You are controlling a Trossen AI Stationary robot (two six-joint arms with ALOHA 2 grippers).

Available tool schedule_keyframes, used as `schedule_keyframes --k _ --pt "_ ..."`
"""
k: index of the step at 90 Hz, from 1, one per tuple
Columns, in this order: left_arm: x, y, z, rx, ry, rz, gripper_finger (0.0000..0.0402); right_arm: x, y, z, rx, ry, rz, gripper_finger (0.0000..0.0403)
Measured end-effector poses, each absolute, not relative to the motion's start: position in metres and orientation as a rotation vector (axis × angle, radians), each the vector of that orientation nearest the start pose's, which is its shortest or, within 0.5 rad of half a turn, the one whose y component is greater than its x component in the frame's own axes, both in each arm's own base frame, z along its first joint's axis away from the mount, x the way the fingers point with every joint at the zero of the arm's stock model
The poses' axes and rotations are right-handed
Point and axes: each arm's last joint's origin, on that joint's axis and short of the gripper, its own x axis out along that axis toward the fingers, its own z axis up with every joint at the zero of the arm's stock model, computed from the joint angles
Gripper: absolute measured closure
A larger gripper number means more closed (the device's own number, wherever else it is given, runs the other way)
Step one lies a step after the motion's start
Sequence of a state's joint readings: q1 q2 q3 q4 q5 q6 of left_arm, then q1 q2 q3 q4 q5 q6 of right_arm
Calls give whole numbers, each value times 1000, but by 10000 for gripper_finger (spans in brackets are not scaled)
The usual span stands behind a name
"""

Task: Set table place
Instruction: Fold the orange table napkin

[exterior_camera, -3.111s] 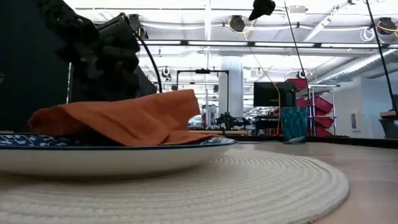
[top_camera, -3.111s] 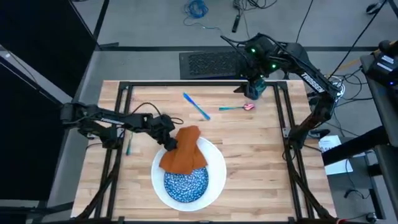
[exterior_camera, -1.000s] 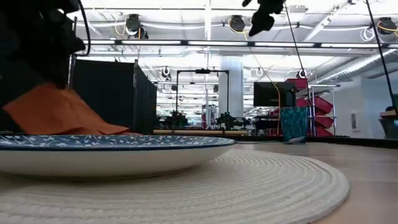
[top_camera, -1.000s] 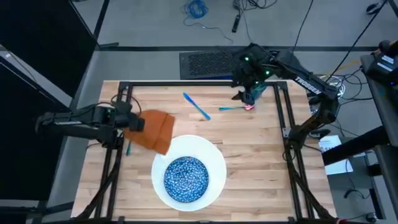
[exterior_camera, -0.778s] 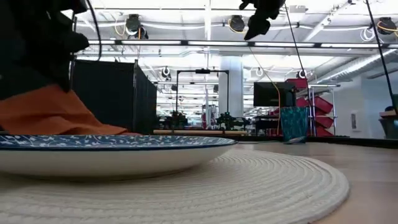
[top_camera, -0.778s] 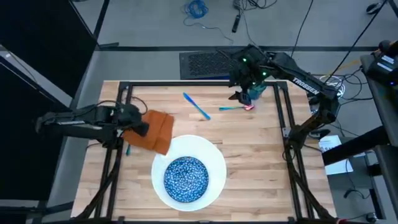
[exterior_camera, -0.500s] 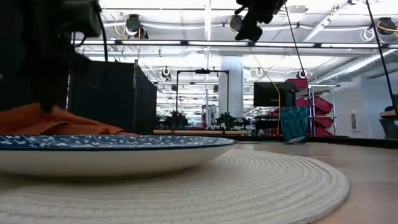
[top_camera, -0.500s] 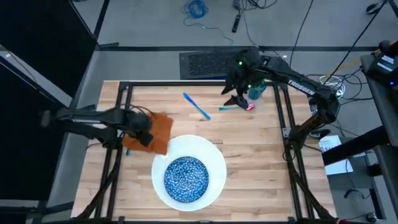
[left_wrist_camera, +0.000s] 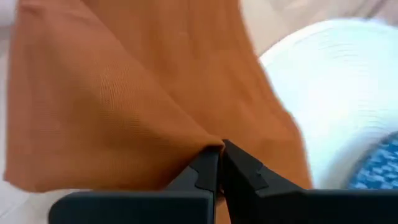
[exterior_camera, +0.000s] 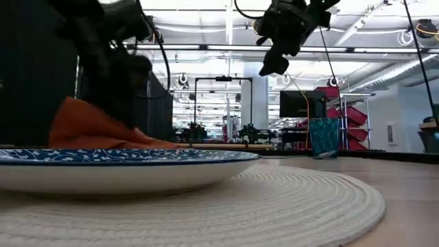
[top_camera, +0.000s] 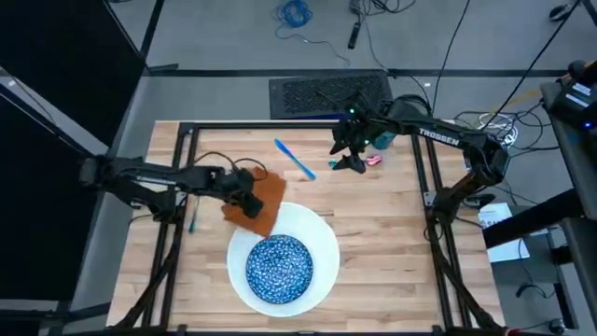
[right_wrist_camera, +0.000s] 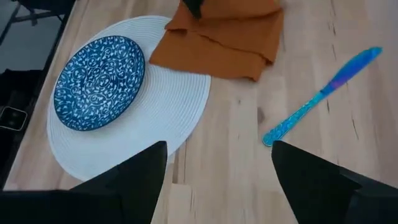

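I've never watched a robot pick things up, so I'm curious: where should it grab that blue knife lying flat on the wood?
Probably at the middle of the blue knife, coming straight down from above, fingers across its narrow width. It lies flat and slim on the table with bare wood on both sides, and the open right gripper hovers nearby.

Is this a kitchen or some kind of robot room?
Probably a robot lab or workshop, not a kitchen. Cables lie on the bare floor, two robot arms work at a framed wooden table, and ceiling lights run over partitions behind.
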State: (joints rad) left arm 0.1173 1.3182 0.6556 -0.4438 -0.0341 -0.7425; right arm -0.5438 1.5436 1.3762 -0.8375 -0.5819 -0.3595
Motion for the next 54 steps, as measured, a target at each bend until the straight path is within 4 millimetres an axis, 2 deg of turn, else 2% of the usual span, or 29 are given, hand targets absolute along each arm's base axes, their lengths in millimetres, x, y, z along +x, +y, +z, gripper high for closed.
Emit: schedule_keyframes --k 19,29,38,54 --pt "259 30 133 -725 974 459 401 280 -151 311 180 781 173 126" --pt "278 31 127 -736 905 396 401 281 -152 312 181 765 164 126" --pt "285 34 136 -639 890 427 402 281 -152 312 184 767 160 126" --pt "298 39 177 -471 820 463 401 281 -152 312 194 769 153 126"
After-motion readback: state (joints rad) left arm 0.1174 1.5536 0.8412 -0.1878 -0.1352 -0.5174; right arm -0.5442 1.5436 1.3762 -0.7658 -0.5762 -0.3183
